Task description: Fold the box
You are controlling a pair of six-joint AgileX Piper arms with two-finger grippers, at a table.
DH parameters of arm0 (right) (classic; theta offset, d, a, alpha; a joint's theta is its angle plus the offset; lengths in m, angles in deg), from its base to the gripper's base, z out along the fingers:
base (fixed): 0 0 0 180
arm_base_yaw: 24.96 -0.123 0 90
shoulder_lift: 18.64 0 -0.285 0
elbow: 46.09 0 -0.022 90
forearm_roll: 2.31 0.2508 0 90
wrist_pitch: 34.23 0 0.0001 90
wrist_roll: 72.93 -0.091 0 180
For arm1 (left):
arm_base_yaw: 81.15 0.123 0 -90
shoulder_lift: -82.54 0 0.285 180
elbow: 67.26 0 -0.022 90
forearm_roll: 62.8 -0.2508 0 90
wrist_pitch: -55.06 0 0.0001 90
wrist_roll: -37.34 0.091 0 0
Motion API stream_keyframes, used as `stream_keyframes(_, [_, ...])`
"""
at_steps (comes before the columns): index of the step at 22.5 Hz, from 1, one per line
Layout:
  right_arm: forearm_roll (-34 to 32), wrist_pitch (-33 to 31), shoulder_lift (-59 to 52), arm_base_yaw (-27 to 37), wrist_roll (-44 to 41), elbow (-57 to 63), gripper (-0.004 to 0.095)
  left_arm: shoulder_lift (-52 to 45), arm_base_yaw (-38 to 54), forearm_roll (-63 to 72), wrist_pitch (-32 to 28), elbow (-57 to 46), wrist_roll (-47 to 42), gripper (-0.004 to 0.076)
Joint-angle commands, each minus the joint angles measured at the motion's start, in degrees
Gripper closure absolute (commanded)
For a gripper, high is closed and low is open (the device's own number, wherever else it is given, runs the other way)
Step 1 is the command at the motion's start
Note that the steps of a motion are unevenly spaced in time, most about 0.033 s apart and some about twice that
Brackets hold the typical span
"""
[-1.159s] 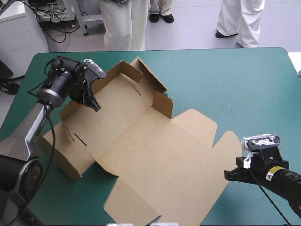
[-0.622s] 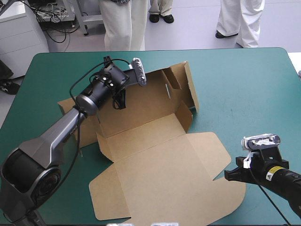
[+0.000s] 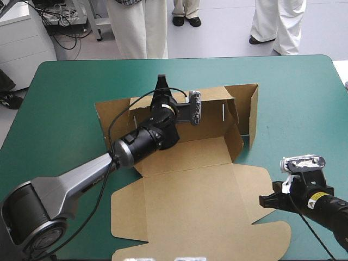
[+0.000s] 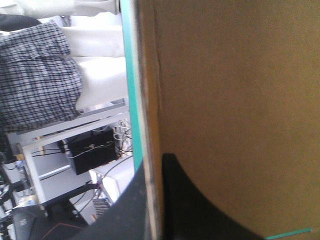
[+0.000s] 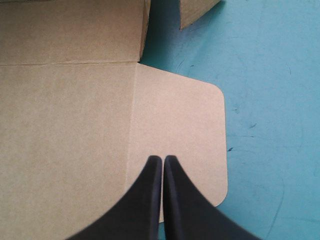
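Observation:
The brown box (image 3: 190, 206) lies in the middle of the table, its lid flat toward the near edge. Its far wall (image 3: 217, 95) and right side wall (image 3: 252, 111) are raised. My left gripper (image 3: 161, 86) reaches over the tray floor and is shut on the far wall's top edge. The left wrist view shows a black finger on either side of the board (image 4: 235, 100), the left gripper (image 4: 156, 165) pinching its edge. My right gripper (image 3: 265, 201) is shut at the lid's right side. In the right wrist view the right gripper (image 5: 162, 159) hovers over the lid's rounded flap (image 5: 185, 120), holding nothing.
The teal-green cover (image 3: 304, 98) shows bare to the right of the box and also at the left (image 3: 54, 119). The table's far edge (image 3: 217, 57) runs a short way beyond the raised wall.
The left gripper has swung toward the right, turning the whole box on the table and raising its far wall. The lid slid toward the right gripper, which stayed in place.

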Motion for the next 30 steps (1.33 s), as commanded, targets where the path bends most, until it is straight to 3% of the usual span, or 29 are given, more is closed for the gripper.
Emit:
stream_keyframes(1, [0.1,2.9,0.1,0.3,0.0,-1.4,0.0912,-5.6,-2.7,-13.1,-3.7,-4.9,-9.8,0.0756])
stream_keyframes(9, [0.1,2.9,0.1,0.3,-0.1,-1.4,0.0912,-10.9,-6.6,-38.5,-4.0,-19.4,-35.4,0.0756])
stream_keyframes(15, [-0.1,2.9,0.1,0.3,-0.1,-1.4,0.0912,-11.0,-7.1,-44.1,-2.0,-26.7,-47.9,0.0756])
stream_keyframes(23, [-2.0,2.2,0.1,0.3,0.3,-1.4,0.0879,-11.0,-7.2,-49.3,1.3,-28.7,-53.8,0.0756])
stream_keyframes(27, [-3.5,0.9,0.1,0.3,0.3,-1.4,0.0684,-11.0,-8.2,-49.3,2.6,-28.7,-54.1,0.0756])
stream_keyframes(30, [-3.6,0.9,0.1,0.3,0.3,-1.6,0.0458,-11.0,-8.3,-49.3,2.6,-28.7,-54.2,0.0756])
